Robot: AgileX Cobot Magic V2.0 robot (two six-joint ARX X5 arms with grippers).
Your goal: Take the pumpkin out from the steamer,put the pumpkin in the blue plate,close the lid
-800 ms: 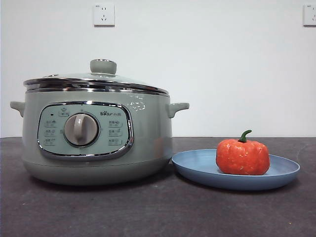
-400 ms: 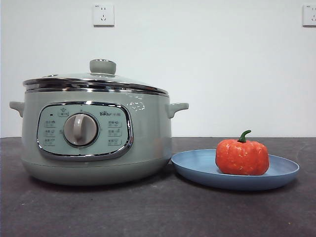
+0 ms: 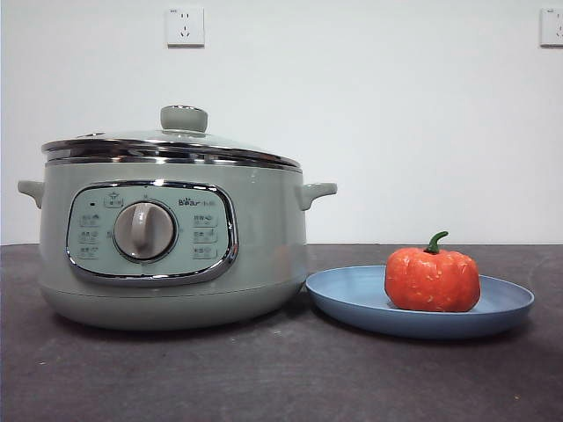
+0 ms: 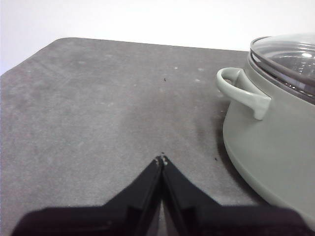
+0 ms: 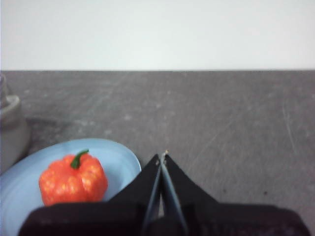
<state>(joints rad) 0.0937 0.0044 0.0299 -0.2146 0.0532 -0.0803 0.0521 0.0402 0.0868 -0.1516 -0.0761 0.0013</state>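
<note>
The sage-green steamer (image 3: 171, 237) stands on the dark table (image 3: 264, 378) with its domed glass lid (image 3: 171, 142) seated on the chrome rim, the pale-green knob (image 3: 184, 118) upright on top. On the front panel, a round dial (image 3: 144, 230) sits between two columns of small buttons whose markings are too small to read, and the "Bear" logo (image 3: 189, 202) is printed just above the right-hand column. Beside the pot, close to its base, lies the blue plate (image 3: 352, 294), and the orange-red pumpkin (image 3: 433, 279) rests on it with its curved green stem (image 3: 436, 241) pointing up. Two white wall sockets (image 3: 185, 25) are mounted high on the wall behind. In the left wrist view the left gripper (image 4: 161, 160) hangs over bare table beside the steamer's side handle (image 4: 243, 93), its two black jaws pressed together at the tips and holding nothing. In the right wrist view the right gripper (image 5: 162, 156) is held back above the table, away from the plate and the pumpkin, its jaws likewise closed tip to tip and empty. Neither arm appears in the front view.
</note>
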